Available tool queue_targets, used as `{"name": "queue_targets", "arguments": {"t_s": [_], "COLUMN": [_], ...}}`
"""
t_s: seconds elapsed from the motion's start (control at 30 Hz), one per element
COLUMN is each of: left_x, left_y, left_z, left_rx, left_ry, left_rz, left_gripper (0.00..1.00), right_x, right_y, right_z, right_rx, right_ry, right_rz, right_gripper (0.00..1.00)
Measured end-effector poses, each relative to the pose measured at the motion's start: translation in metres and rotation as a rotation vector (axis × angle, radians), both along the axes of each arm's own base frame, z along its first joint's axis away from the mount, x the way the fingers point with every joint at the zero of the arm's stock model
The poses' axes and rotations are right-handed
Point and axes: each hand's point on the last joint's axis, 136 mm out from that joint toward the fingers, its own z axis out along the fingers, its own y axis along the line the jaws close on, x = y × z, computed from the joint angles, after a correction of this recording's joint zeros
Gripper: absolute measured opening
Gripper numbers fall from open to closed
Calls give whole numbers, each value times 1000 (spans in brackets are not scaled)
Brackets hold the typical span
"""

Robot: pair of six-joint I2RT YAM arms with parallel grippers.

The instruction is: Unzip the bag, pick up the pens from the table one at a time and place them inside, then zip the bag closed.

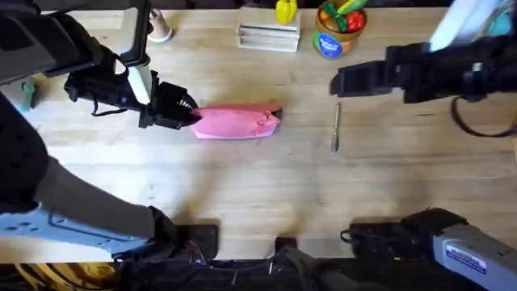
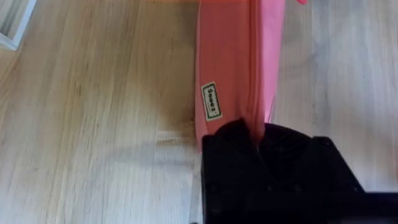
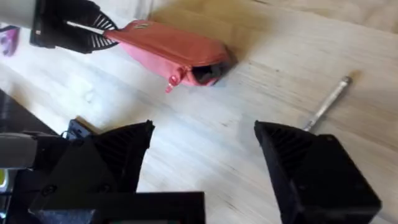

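Note:
The pink bag point(image 1: 234, 123) lies lengthwise on the table point(image 1: 242, 186) left of centre. My left gripper point(image 1: 187, 113) is shut on its left end; in the left wrist view the black fingers point(image 2: 236, 155) pinch the pink fabric point(image 2: 227, 56) beside the zipper line. The bag's far end point(image 3: 205, 71) gapes dark, with the small puller point(image 3: 171, 81) hanging by it. One grey pen point(image 1: 336, 128) lies to the right of the bag. My right gripper point(image 1: 335, 81) hovers just behind the pen, open and holding nothing. In the right wrist view the pen point(image 3: 326, 102) lies beyond the spread fingers point(image 3: 298, 162).
A white slatted rack point(image 1: 268, 36), a yellow toy point(image 1: 286, 10) and a bowl of toy vegetables point(image 1: 339, 28) stand along the back edge. A small pale cylinder point(image 1: 159, 28) sits at the back left. Bare tabletop lies in front of the bag and the pen.

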Motion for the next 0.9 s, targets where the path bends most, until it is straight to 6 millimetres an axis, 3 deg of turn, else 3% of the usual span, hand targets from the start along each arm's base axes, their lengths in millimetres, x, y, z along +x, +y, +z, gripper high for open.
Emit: {"name": "queue_targets", "arguments": {"t_s": [0.13,0.27,0.3,0.4,0.43,0.73,0.9], "left_x": [0,0,0,0,0,0,0], "left_y": [0,0,0,0,0,0,0], "left_z": [0,0,0,0,0,0,0], "left_rx": [0,0,0,0,0,0,0], "left_ry": [0,0,0,0,0,0,0], "left_rz": [0,0,0,0,0,0,0], "left_gripper": [45,44,44,44,44,44,44], "right_x": [2,1,0,0,-2,-4,8], "right_y": [45,75,93,112,126,156,165], "right_z": [-23,-45,-59,-65,-73,-121,-126], "right_rx": [51,83,102,125,141,123,153], "right_ry": [89,171,214,231,272,431,424], "right_rz": [75,65,62,72,65,13,-12], "right_gripper": [997,997,997,997,998,965,871]}}
